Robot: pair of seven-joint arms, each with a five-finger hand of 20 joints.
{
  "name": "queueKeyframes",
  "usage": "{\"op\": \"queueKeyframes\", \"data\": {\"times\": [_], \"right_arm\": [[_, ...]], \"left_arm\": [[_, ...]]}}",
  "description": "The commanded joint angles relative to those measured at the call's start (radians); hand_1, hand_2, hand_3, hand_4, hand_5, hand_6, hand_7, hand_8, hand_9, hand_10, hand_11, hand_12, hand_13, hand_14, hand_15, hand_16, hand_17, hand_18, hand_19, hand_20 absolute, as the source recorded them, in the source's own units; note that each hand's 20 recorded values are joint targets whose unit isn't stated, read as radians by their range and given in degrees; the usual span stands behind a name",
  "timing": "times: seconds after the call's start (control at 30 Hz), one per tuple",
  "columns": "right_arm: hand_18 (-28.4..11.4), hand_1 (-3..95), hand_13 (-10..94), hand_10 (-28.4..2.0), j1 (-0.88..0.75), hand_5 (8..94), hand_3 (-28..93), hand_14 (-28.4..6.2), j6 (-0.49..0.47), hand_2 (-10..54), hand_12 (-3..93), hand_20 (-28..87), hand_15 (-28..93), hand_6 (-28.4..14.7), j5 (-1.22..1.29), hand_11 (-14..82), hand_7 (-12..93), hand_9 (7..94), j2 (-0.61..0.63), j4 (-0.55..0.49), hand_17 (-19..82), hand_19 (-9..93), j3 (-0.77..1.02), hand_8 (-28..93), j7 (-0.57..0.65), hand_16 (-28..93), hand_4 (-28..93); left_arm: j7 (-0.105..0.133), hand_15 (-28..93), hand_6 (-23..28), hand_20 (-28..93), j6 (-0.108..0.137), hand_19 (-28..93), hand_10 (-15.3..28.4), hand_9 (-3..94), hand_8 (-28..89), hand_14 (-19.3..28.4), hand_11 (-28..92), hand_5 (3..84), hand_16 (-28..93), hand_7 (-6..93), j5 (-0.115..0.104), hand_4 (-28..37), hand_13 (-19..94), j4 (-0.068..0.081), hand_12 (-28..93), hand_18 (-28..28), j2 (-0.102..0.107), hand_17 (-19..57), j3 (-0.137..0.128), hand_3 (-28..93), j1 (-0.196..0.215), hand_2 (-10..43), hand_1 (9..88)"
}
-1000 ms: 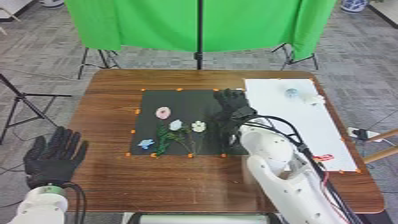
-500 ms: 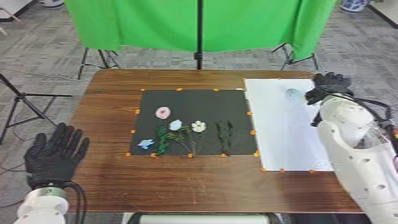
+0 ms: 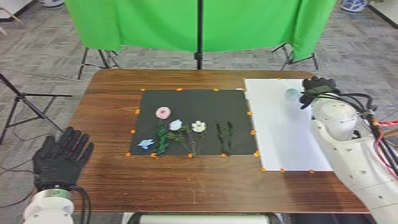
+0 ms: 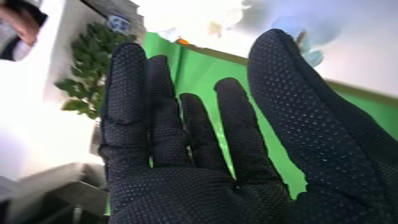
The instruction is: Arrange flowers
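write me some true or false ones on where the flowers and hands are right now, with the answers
1. The pink flower lies on the black sheet. True.
2. The right hand is over the black sheet. False: it is at the table's far right, beside the pale blue flower.
3. The left hand is left of the black sheet. True.
4. The pink flower is nearer the robot than the white flower. False: it is farther away.

Bright wash, pale glare, soft blur
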Motion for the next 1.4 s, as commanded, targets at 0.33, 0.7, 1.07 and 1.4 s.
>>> {"op": "queueKeyframes", "data": {"times": [0.33, 0.7, 1.07, 1.4], "right_arm": [[-21.9, 51.9, 40, -19.5, 0.016, 41.1, 82, -15.2, -0.055, -9.5, 9.1, 24, 31, -6.0, 0.035, 9.5, 14, 32.1, -0.031, 0.084, 31, 74, -0.001, -12, 0.169, 13, -28], [-2.7, 70.9, 76, -11.1, -0.024, 69.3, 63, -4.4, 0.169, -9.5, 39.7, -1, 23, -2.4, 0.057, 8.8, 28, 78.5, -0.012, 0.094, 52, 89, 0.004, 4, 0.181, 41, -28], [-2.9, 71.0, 77, -11.9, 0.039, 71.7, 65, -4.8, 0.362, -9.5, 44.9, 2, 24, -2.7, 0.299, 10.7, 30, 80.7, 0.039, -0.220, 52, 89, -0.181, 7, 0.171, 44, -28], [-3.8, 69.8, 72, -13.0, 0.103, 68.4, 66, -6.0, 0.241, -9.5, 42.8, 2, 26, -4.0, 0.339, 9.5, 27, 76.8, -0.045, -0.301, 48, 91, -0.386, 5, -0.035, 41, -28]], "left_arm": [[-0.015, 50, 9.0, 18, -0.022, 36, 14.6, 41.2, -11, 15.2, 30, 47.0, -5, 20.4, 0.033, -28.3, 30, -0.004, 14, 13.8, -0.008, -3.8, 0.003, 74, 0.027, 16.9, 29.1], [-0.017, 50, 9.1, 18, -0.026, 35, 14.5, 40.6, -11, 15.2, 30, 47.2, -5, 20.5, 0.028, -28.3, 30, -0.002, 14, 13.9, -0.009, -3.9, 0.000, 74, 0.028, 16.9, 29.1], [-0.004, 50, 9.0, 18, -0.033, 35, 14.4, 38.8, -11, 14.9, 30, 46.9, -5, 20.2, 0.019, -28.3, 28, -0.013, 14, 13.9, 0.000, -4.0, -0.021, 75, 0.045, 16.5, 29.0], [-0.031, 49, 9.0, 18, -0.041, 35, 14.4, 36.8, -11, 14.4, 30, 46.5, -5, 20.0, 0.034, -28.3, 26, -0.003, 14, 13.9, 0.011, -4.2, -0.009, 75, 0.009, 16.3, 29.0]]}}
